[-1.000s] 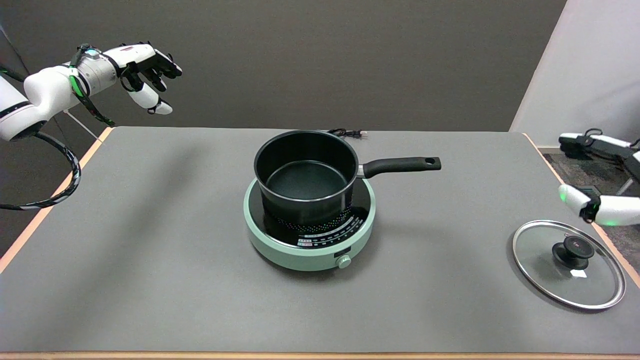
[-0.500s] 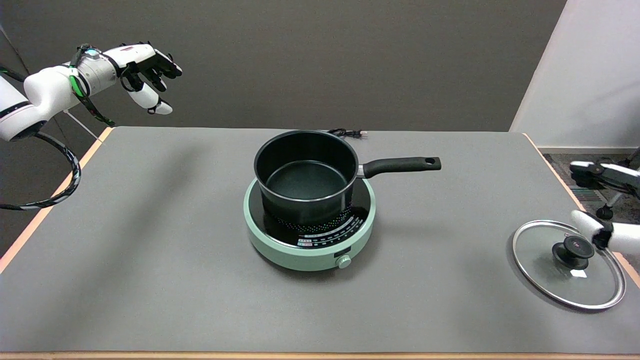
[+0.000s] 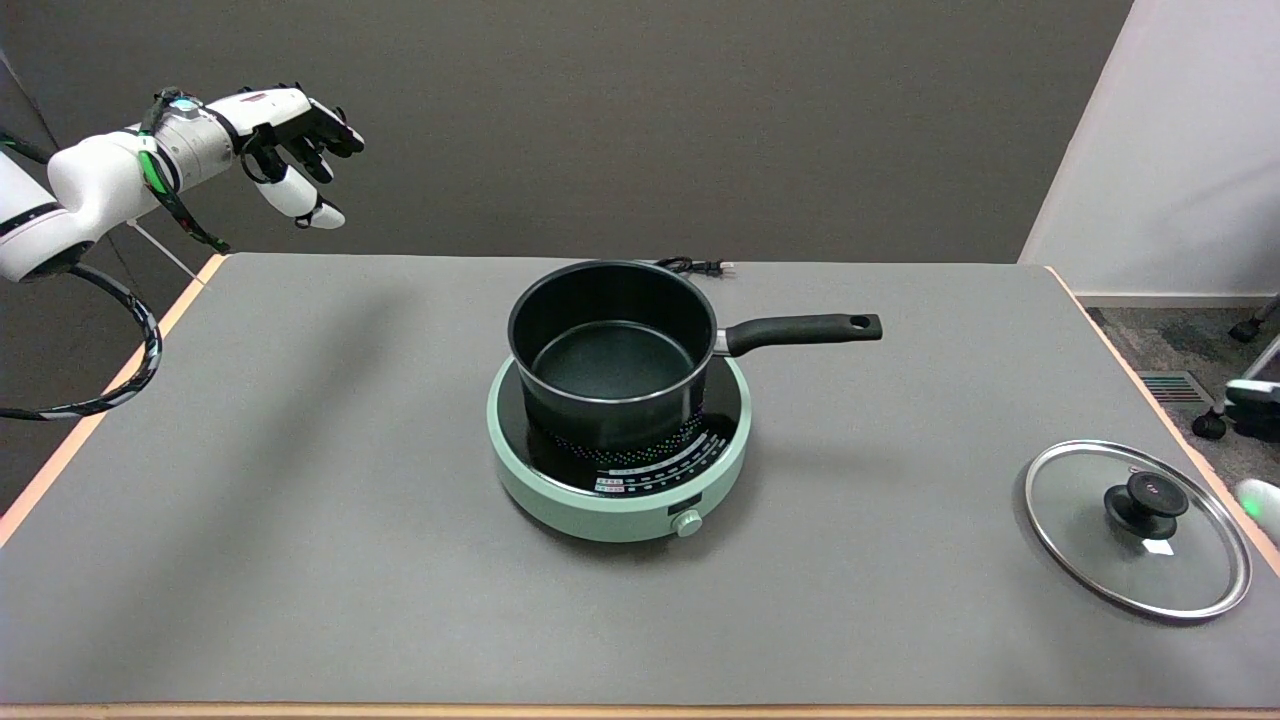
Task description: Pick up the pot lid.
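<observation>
right hand (image 3: 1262, 497) mostly cut off at the right edge.

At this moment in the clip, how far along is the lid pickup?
Nothing is done yet. The pot lid lies flat on the table near its right edge, knob up, untouched. Only a white tip of the right hand shows at the picture's right edge beside the lid, so its grasp cannot be judged. Reaching the knob, gripping and lifting all remain.
</observation>
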You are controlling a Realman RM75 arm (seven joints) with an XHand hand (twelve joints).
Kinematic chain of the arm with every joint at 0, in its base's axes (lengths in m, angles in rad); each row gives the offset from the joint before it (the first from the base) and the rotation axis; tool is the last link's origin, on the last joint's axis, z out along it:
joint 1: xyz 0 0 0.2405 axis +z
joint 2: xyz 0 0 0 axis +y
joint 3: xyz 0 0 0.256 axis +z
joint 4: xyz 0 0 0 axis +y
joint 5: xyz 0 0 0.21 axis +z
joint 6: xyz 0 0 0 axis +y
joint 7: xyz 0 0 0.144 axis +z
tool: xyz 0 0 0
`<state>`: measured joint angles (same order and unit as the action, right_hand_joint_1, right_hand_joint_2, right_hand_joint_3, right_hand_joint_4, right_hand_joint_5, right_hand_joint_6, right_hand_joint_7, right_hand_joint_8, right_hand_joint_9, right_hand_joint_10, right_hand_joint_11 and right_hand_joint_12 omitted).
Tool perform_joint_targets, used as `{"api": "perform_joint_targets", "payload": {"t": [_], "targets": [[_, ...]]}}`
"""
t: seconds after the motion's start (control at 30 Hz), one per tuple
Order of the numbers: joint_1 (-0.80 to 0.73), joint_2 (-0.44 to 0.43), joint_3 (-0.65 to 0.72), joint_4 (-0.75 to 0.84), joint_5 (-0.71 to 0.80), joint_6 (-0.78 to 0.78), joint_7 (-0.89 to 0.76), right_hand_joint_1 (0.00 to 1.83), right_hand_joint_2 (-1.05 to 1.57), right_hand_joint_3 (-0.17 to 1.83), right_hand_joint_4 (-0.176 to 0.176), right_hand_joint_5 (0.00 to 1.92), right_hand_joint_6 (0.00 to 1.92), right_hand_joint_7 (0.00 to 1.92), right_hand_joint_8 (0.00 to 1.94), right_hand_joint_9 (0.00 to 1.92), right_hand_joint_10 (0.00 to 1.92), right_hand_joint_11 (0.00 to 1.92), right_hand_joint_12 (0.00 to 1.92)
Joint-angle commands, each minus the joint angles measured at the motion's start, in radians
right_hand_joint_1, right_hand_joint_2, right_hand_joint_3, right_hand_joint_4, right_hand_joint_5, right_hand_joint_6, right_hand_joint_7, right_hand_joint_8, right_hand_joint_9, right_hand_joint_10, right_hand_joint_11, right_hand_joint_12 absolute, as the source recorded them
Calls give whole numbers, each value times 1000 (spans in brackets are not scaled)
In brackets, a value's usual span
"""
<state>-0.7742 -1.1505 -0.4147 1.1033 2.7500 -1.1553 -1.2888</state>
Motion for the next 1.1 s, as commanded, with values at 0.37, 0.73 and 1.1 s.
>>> {"api": "perform_joint_targets", "payload": {"t": [0.37, 0.73, 1.1], "targets": [[-14, 116, -88, -283, 3, -283, -51, 794, 561, 904, -55, 511, 233, 606, 239, 578, 452, 359, 924], [5, 141, -111, -295, -11, -152, -270, 823, 540, 930, -59, 533, 238, 619, 236, 553, 476, 323, 831], [30, 161, -133, -240, -8, -148, -345, 869, 528, 959, -41, 551, 249, 612, 229, 529, 451, 308, 785]]}}
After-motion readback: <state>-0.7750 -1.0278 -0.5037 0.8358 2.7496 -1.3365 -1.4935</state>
